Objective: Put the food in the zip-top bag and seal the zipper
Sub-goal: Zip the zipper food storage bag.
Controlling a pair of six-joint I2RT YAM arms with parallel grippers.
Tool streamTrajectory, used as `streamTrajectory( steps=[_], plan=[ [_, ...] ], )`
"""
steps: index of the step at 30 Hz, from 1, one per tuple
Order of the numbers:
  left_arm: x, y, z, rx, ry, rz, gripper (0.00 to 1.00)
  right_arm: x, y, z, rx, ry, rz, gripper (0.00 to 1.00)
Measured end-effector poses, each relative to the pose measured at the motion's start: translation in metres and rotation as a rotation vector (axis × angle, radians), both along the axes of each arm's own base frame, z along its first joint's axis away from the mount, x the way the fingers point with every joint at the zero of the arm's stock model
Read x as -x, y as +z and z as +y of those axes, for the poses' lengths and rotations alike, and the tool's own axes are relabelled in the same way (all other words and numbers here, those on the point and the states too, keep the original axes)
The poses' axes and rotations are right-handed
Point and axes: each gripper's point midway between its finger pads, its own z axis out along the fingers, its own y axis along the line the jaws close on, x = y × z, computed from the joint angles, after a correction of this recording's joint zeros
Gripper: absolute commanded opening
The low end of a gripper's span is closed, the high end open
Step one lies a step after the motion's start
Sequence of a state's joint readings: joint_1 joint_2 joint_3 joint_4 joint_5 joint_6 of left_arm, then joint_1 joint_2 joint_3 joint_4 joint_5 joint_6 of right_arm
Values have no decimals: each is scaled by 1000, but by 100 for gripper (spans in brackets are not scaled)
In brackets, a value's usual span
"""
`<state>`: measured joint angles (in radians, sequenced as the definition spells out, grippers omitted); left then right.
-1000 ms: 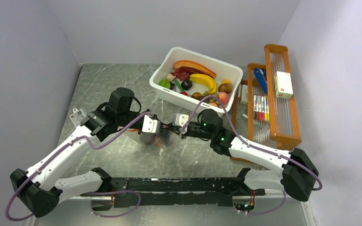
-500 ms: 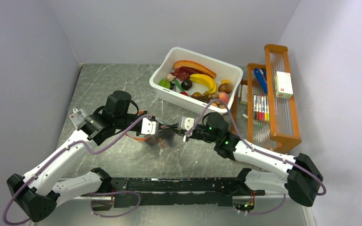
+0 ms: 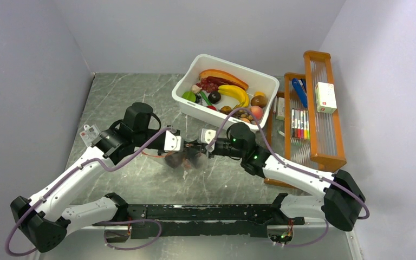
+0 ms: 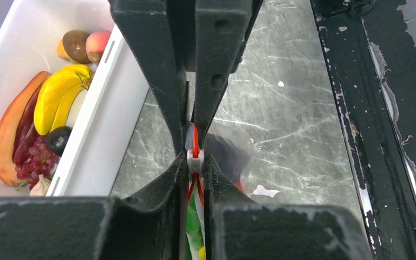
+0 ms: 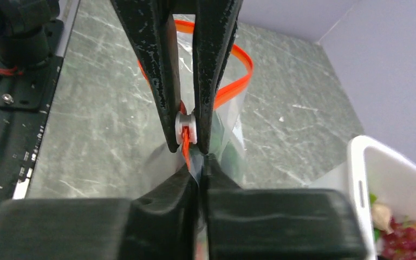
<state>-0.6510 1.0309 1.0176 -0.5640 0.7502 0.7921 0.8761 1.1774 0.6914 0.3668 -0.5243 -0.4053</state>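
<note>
**both grippers pinch the zipper, bag hangs between them**

on the left, the left gripper [image 3: 177,147] reaches in toward the middle of the grey marbled table [image 3: 119,97]. in its wrist view its jaws are pressed together on the orange-red zipper [image 4: 195,138], with a small white slider piece caught between the tips.

the zip-top bag [image 3: 186,160] hangs from that strip between the two grippers, just in front of the white tub [image 3: 187,105]. whether its bottom rests on the table cannot be told. some food [image 4: 194,230] shows inside the clear plastic: green and yellow pieces low down, and a dark shape beside them.

just right of the bag, the right gripper [image 3: 199,147] faces the left one. its wrist view shows the jaws closed tight on the zipper's end, next to the white slider. beyond its tips the zipper bows out in a loop, so the bag's mouth gapes there.

further right and back, the tub holds more toy fruit, among them a banana [image 3: 236,93] and dark red grapes [image 3: 210,84]. at the far right stands an orange rack [image 3: 318,54] with marker pens [image 3: 300,124] in it.
</note>
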Motion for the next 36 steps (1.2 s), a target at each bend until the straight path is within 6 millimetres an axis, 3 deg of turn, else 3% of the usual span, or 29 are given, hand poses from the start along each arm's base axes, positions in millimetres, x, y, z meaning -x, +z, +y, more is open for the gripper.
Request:
streamTrajectory(
  steps=[3, 9, 15, 18, 36],
  plan=[
    [0, 1, -1, 2, -1, 5, 35, 0, 1, 1, -10, -1, 11, 0],
    [1, 7, -1, 24, 12, 17, 46, 3, 5, 3, -35, 13, 19, 0],
    [4, 14, -2, 47, 7, 12, 27, 6, 5, 4, -40, 30, 26, 0],
    [4, 12, -3, 44, -1, 25, 8, 7, 5, 4, -42, 33, 30, 0],
    [3, 13, 3, 9, 24, -1, 7, 17, 17, -12, -176, 1, 15, 0]
  ],
)
